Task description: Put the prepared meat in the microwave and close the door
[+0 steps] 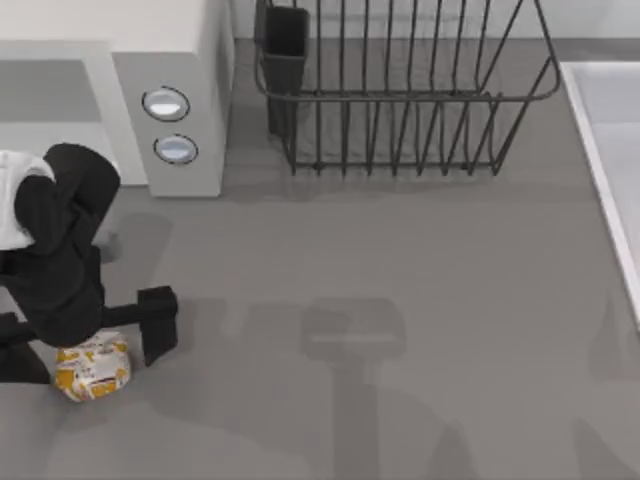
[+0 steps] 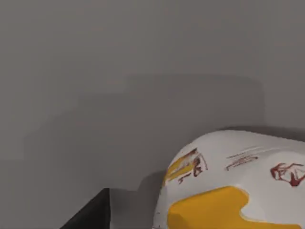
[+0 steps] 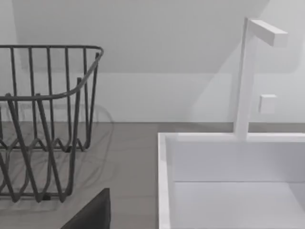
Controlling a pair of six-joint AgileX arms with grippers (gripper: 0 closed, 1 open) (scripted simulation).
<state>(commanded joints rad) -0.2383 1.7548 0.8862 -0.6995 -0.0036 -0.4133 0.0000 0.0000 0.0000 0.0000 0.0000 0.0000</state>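
One grey table point(image 1: 400, 300), wire rack point(image 1: 400, 100) at rear.

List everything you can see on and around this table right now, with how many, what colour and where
prepared meat: one, white with orange-yellow patches, near left of table, under the left arm
microwave: one, white-grey, far left
knobs: two, silver-blue, on the microwave's side panel
wire rack: one, dark, far middle, with a dark cup at its left end
sink: one, white, right edge of table
tap: one, white, behind the sink
table: one, grey
left gripper: black, over the prepared meat
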